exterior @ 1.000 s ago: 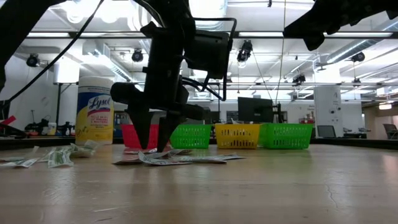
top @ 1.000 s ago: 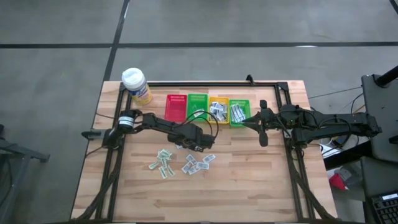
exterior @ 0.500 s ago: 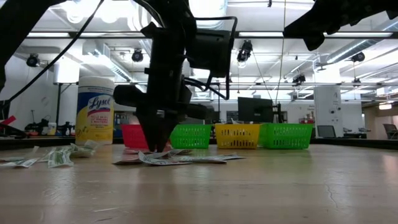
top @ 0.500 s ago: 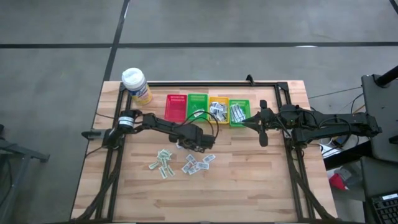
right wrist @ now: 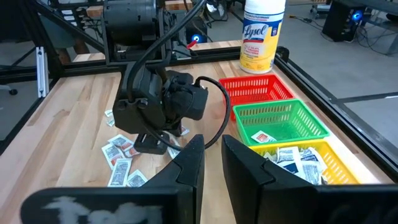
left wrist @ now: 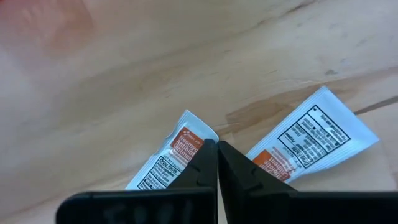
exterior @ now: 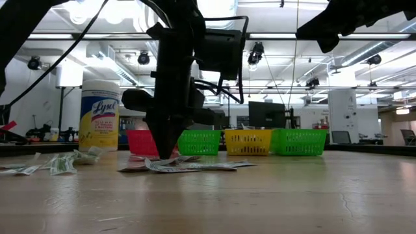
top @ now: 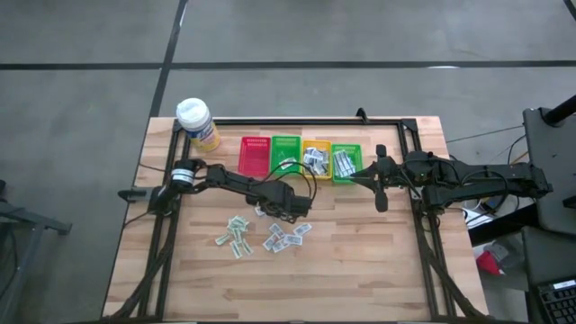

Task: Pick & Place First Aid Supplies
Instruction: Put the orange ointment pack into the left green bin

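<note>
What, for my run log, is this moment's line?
left gripper: shut, tips at packet | right gripper: waiting beside rightmost basket

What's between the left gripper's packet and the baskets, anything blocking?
Nothing visible. The left gripper is shut at the table on the edge of a packet; bare wood lies between it and the baskets.

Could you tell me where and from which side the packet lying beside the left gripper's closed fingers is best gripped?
Probably by a short end or corner, coming straight down. In the left wrist view that packet lies flat on the wooden table, thin, so its face offers no purchase. The left gripper is shut at the edge of a second packet; whether it holds that one I cannot tell.
</note>
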